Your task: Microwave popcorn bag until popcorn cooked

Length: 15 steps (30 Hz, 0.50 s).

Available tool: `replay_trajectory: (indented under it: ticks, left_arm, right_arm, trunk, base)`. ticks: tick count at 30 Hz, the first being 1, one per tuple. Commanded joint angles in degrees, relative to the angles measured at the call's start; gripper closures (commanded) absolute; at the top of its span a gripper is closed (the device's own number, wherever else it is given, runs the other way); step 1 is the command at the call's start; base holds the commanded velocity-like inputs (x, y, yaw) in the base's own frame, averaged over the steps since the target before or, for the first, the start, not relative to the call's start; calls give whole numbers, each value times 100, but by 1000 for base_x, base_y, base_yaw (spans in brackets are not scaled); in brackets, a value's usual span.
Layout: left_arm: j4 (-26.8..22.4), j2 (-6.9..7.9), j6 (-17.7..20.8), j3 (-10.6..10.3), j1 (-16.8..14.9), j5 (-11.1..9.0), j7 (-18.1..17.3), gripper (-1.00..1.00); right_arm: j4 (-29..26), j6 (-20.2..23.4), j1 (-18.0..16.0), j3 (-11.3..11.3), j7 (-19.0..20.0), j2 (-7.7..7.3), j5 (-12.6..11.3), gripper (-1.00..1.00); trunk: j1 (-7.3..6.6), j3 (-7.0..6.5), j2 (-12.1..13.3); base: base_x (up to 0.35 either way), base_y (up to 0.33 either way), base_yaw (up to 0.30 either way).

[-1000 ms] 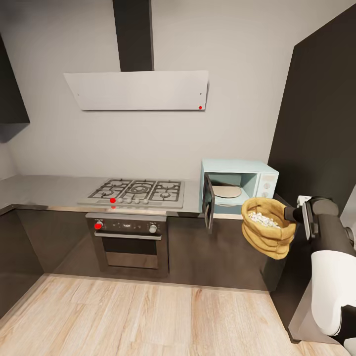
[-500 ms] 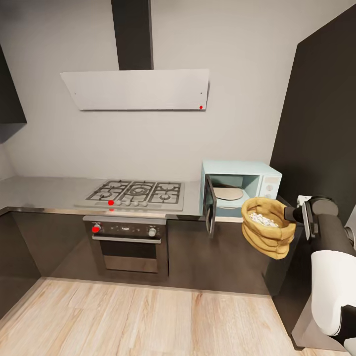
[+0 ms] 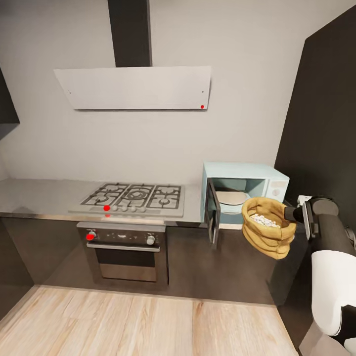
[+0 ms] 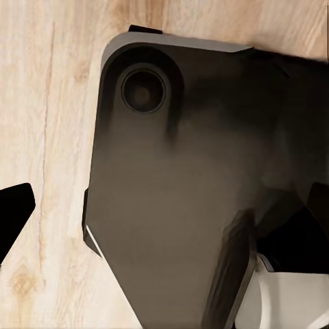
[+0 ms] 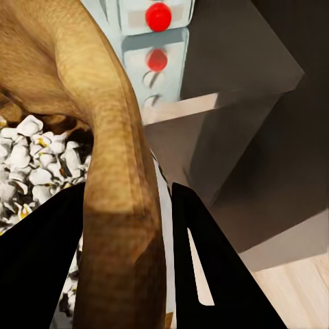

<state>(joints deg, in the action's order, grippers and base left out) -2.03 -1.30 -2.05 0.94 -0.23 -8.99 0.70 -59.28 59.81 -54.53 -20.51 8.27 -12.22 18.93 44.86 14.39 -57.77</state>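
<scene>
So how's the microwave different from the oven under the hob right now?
The microwave is pale mint-blue and sits on the countertop; the oven is black and steel, built in below it. The microwave's door hangs open with a bare plate inside; the oven's door is shut. Both have knobs.

right end effector (image 5: 147,260) clamped, right arm (image 3: 329,247) bent

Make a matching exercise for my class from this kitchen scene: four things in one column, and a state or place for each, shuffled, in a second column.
Things
1. microwave
2. popcorn bag
3. hob
4. oven

States or places
A. door shut, under the hob
B. door open, plate inside
C. set into the countertop
D. held in the right gripper, white popcorn inside

Pairs: 1-B, 2-D, 3-C, 4-A
</scene>
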Motion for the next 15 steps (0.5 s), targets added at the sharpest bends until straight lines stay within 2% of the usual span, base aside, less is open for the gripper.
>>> replay_trajectory:
  ticks: [1, 15]
  left_arm:
    - [1, -2, -15, 8, 0, -40, 8, -100]
    - [1, -2, -15, 5, -1, -39, 5, -100]
  right_arm:
    - [-5, 19, -5, -6, 57, 1, 58, 100]
    - [-93, 19, -5, -6, 58, 1, 58, 100]
  trunk:
    - [4, 7, -4]
    - [4, 7, -4]
  base:
    - [322, 0, 0]
    - [322, 0, 0]
